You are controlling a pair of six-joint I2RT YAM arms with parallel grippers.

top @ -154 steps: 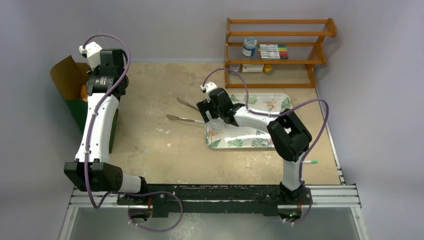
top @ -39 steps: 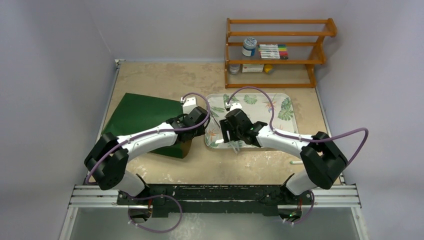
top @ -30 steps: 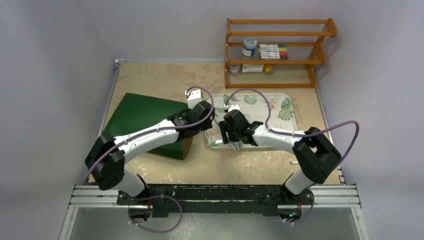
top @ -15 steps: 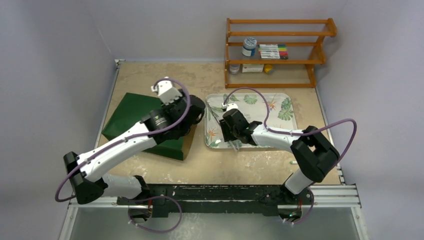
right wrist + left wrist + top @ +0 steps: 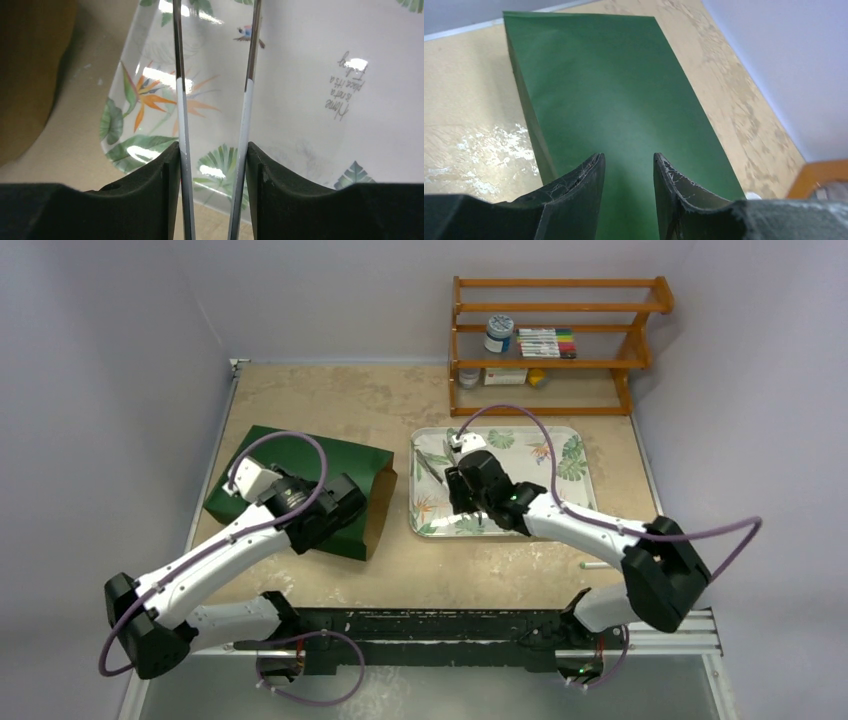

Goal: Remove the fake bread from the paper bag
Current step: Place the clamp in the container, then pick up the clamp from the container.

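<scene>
Fake bread is not out yet: none shows on the tray (image 5: 520, 455) at centre right, so it is presumably inside the paper bag (image 5: 352, 460) lying flat at centre left, with the left gripper (image 5: 626, 165) narrowly parted and empty over it and the right gripper (image 5: 214, 150) clamping tongs (image 5: 248, 100).

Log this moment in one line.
left gripper: open over paper bag | right gripper: holding tongs over tray | bread: not visible
</scene>
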